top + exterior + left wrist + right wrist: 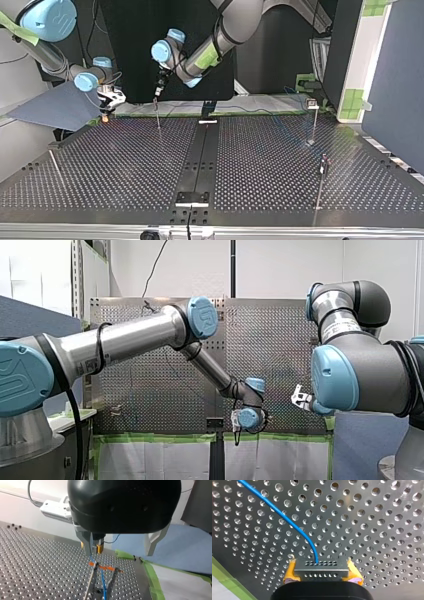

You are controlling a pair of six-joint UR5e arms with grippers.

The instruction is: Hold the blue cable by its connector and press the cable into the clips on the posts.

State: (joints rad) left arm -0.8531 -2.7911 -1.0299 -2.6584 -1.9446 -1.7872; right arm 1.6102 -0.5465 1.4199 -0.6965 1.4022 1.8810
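Observation:
In the right wrist view my right gripper (pixel 321 576) has its yellow pads (pixel 290 573) shut on a grey connector (pixel 321 570) with rows of small holes. The blue cable (pixel 287 520) leaves the connector and curves away over the perforated table. In the left wrist view my left gripper (pixel 120 546) is open, its metal fingers (pixel 86 542) wide apart above an orange clip (pixel 106 568) on a thin post. The blue cable (pixel 103 582) runs down past that clip. In the top view my left gripper (pixel 159 92) hangs over a post (pixel 158 117), with my right gripper (pixel 106 116) beside it.
More thin posts stand at the top view's right (pixel 312 122) and nearer the camera (pixel 321 182), and one leans at its left (pixel 55 167). A black rail (pixel 200 150) runs down the table's middle. Green tape (pixel 152 580) lines the table's edge.

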